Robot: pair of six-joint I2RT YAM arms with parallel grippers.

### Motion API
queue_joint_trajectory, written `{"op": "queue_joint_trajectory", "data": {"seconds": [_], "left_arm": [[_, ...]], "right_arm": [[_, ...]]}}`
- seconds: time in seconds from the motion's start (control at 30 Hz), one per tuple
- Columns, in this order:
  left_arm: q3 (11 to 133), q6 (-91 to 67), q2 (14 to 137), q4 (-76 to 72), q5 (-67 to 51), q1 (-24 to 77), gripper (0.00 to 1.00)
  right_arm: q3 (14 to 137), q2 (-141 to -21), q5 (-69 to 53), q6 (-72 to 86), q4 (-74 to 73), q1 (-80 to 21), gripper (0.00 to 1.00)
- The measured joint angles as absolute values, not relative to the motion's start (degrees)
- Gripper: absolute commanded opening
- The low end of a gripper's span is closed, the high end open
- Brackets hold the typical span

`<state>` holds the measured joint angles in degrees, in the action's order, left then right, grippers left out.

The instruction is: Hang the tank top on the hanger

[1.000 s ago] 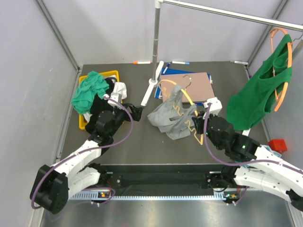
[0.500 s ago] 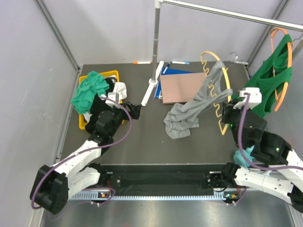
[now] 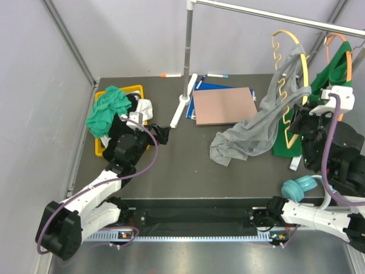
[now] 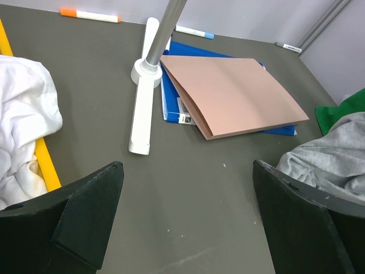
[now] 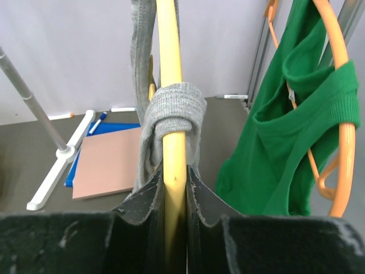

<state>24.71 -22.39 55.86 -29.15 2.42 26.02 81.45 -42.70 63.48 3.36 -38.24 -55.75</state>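
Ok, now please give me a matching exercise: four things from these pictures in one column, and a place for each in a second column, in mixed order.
1 yellow hanger
2 tank top
3 green top
4 brown folder

A on the blue notebook
B on the orange hanger
C in the right gripper
D looped over the yellow hanger

Pairs: 1-C, 2-D, 3-B, 4-A

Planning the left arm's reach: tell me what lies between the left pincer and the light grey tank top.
Bare dark tabletop only, seen in the top view, between the left pincer and the light grey soft tank top.
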Motion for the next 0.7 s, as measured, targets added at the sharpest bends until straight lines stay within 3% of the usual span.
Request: {"op": "queue_joint_trajectory", "data": {"seconds": [0.3,0.5,0.7], "left_arm": [[24.69,-22.44,53.84,-28.53,2.39,26.02,0.99],[24.69,-22.44,52.77,-28.34,2.42,26.02,0.99],[24.69,-22.39,51.42,-28.21,2.59,26.02,0.99]], "right_arm": [[89.65,-52.23,61.89,-3.9,-37.69,-52.53,0.0],[93.17,-58.54,47.77,-4.69,-36.82,-32.82,0.0],[93.17,-62.35,37.52,-4.21,-36.64,-22.41,0.0]]}}
